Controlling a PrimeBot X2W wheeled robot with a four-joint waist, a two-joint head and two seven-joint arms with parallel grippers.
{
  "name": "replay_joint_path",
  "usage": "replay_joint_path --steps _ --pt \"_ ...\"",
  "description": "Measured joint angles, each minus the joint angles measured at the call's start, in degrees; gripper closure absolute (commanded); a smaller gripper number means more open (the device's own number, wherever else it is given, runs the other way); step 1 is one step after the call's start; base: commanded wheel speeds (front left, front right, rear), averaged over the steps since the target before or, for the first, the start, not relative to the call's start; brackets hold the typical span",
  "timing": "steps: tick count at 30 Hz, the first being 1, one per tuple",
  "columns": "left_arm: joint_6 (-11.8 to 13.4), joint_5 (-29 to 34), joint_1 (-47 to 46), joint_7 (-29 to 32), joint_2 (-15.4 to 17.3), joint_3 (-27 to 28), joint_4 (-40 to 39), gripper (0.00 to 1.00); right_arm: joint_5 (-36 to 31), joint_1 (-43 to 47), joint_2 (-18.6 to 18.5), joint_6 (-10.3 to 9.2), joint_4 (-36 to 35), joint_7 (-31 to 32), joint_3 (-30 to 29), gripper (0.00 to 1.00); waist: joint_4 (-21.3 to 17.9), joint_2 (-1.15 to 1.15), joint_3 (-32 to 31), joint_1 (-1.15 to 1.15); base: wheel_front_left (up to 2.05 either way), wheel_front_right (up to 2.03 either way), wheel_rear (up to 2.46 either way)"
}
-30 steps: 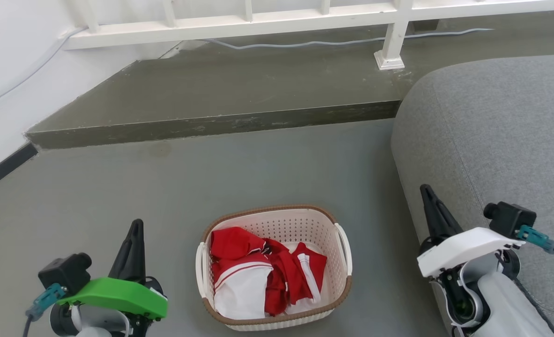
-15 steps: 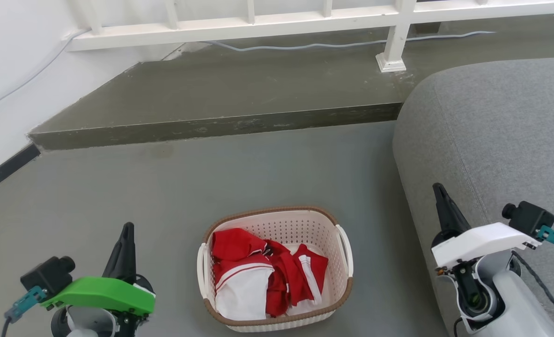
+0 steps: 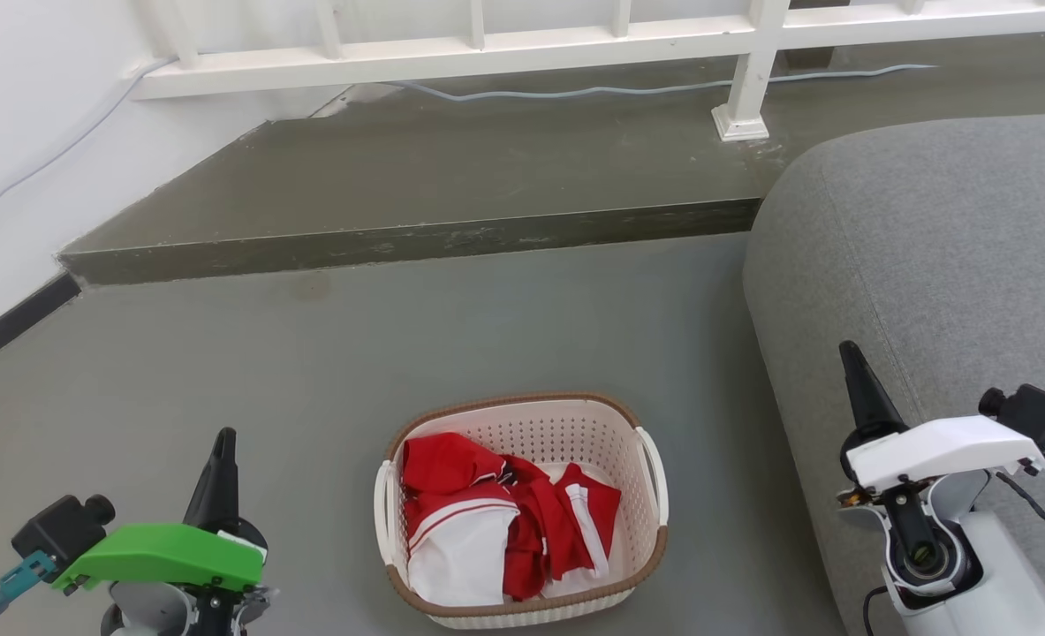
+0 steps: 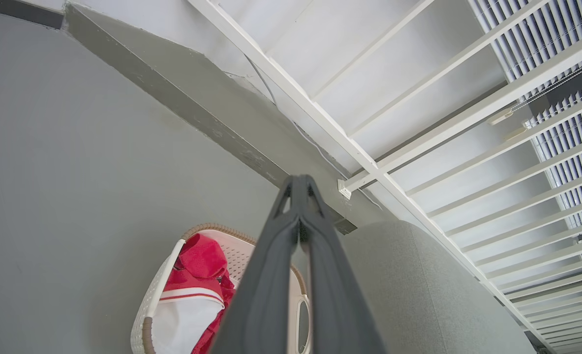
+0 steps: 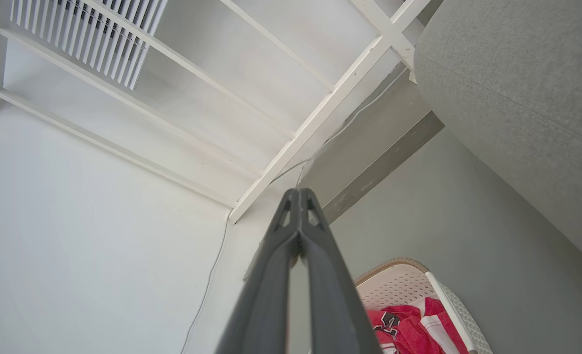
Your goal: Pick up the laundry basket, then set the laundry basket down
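Both grippers hold nothing. The left gripper (image 3: 223, 435) has its two dark fingers pressed together, tips meeting, as its wrist view (image 4: 298, 180) shows plainly. The right gripper (image 3: 850, 350) is the same, with its fingers closed tip to tip in its own wrist view (image 5: 298, 191) and only a thin slit lower down. Neither touches anything.

The laundry basket (image 3: 504, 403) stands upright on the grey floor (image 3: 222, 353), between the two grippers and well apart from each. The left gripper is off to its left side. The right gripper is off to its right, in front of the grey sofa (image 3: 928, 247). Red and white clothes (image 3: 504, 521) lie crumpled inside the basket. In the right wrist view, a dark print on the red cloth (image 5: 390, 322) is too small to read.
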Motion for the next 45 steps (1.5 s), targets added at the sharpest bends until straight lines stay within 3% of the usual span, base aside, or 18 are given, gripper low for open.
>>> replay_joint_path --steps 45 --pt "-1.54 -30.04 -0.32 8.71 -0.42 6.88 2.03 1.00 29.80 1.14 2.15 3.21 -0.88 8.72 -12.21 1.00 0.84 0.00 -1.09 0.00 0.00 0.00 0.00"
